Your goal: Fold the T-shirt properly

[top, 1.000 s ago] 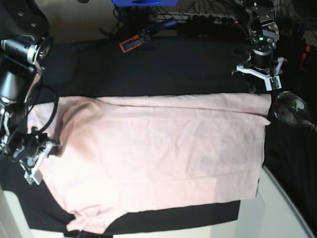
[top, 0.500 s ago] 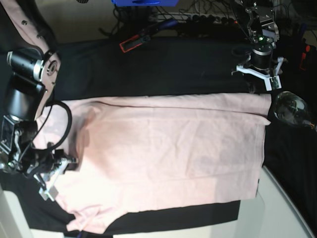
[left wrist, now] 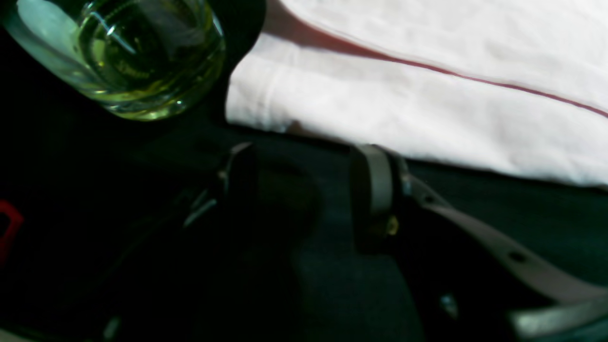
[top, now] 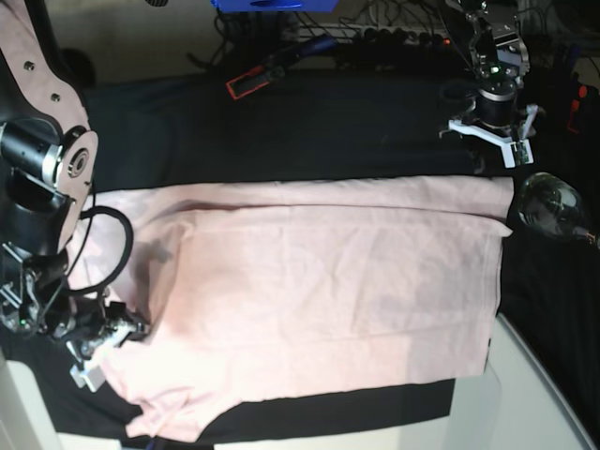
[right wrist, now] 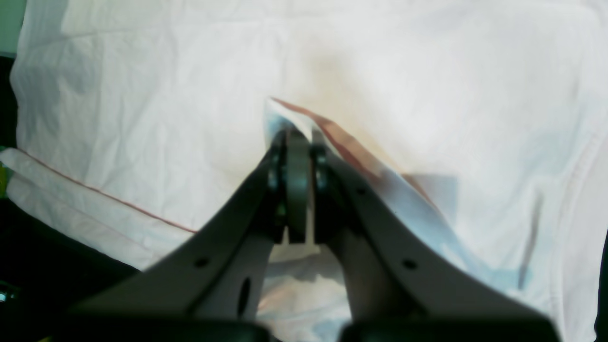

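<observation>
The pale pink T-shirt [top: 328, 300] lies spread plain side up on the black table cloth [top: 300, 131]. My right gripper [top: 105, 345] is at the shirt's left side in the base view. In the right wrist view this gripper [right wrist: 295, 142] is shut on a pinched-up fold of the T-shirt [right wrist: 427, 85], which is lifted off the layer below. My left gripper [top: 492, 131] is down at the black cloth just behind the shirt's far right corner. Its fingers [left wrist: 373, 185] stand apart with nothing between them, a little short of the shirt's hem [left wrist: 403, 109].
A clear glass [top: 551, 208] stands by the shirt's right corner, close to the left gripper; it also shows as the glass [left wrist: 137, 57] in the left wrist view. A red and black tool [top: 251, 84] and cables lie at the back. The pale table edge [top: 534, 394] shows at lower right.
My right gripper has moved down and toward the view's right with the shirt's left edge in it, drawing that edge inward over the shirt. The left arm has stayed still.
</observation>
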`<state>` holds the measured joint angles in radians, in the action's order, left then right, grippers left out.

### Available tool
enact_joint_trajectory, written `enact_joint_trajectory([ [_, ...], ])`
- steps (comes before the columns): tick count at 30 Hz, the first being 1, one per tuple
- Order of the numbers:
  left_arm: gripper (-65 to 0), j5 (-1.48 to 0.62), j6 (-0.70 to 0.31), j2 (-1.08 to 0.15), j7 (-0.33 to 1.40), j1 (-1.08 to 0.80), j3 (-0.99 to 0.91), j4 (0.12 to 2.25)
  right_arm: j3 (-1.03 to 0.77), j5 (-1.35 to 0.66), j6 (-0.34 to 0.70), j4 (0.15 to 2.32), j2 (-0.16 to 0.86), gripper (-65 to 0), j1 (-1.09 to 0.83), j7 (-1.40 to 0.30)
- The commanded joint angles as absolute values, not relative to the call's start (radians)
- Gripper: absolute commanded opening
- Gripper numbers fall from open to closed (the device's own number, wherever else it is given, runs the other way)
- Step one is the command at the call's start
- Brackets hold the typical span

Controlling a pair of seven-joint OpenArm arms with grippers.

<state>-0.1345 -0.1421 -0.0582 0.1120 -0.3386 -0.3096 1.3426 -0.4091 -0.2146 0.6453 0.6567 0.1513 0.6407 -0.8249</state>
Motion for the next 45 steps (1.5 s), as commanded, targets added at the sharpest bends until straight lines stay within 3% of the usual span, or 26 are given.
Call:
enact_joint_trajectory([
  [1, -34.9, -0.139, -0.140, -0.065, 0.087, -0.338, -0.312, 1.359, -0.407, -0.237, 0.651, 0.670, 0.162, -64.9, 0.688, -0.792],
  [7, -34.9, -0.139, -0.140, -0.065, 0.090, -0.338, -0.312, 1.359, -0.415, -0.239, 0.636, 0.670, 0.162, -64.0, 0.693, -0.737],
  [9, -34.9, -0.139, -0.140, -0.065, 0.090, -0.338, -0.312, 1.359, -0.417, -0.240, 0.595, 0.670, 0.160, -60.9, 0.693, -0.725],
  [10, -34.9, -0.139, -0.140, -0.065, 0.090, -0.338, -0.312, 1.359, -0.417, -0.242, 0.579, 0.670, 0.160, -56.9, 0.693, -0.725],
  [15, -34.9, -0.139, -0.140, -0.065, 0.091, -0.338, -0.312, 1.359, -0.427, -0.242, 0.576, 0.674, 0.168, -23.9, 0.690, -0.734],
  [17, -34.9, -0.139, -0.140, -0.065, 0.091, -0.335, -0.312, 1.359, -0.478, -0.242, 0.576, 0.674, 0.183, -18.7, 0.677, -0.759],
  [23, -34.9, -0.139, -0.140, -0.065, 0.090, -0.332, -0.312, 1.357, -0.710, -0.289, 0.582, 0.773, 0.177, -30.3, 0.545, -1.055],
  [27, -34.9, -0.139, -0.140, -0.065, 0.088, -0.329, -0.312, 1.357, -0.707, -0.466, 0.582, 0.960, 0.139, -30.8, 0.389, -1.159],
  [33, -34.9, -0.139, -0.140, -0.074, 0.087, -0.329, -0.306, 1.357, -0.599, -0.604, 0.576, 1.139, 0.087, -30.8, 0.266, -1.202],
  [45, -34.9, -0.139, -0.140, -0.099, 0.087, -0.338, -0.308, 1.357, -0.595, -0.604, 0.575, 1.138, 0.008, -30.8, 0.236, -1.201],
])
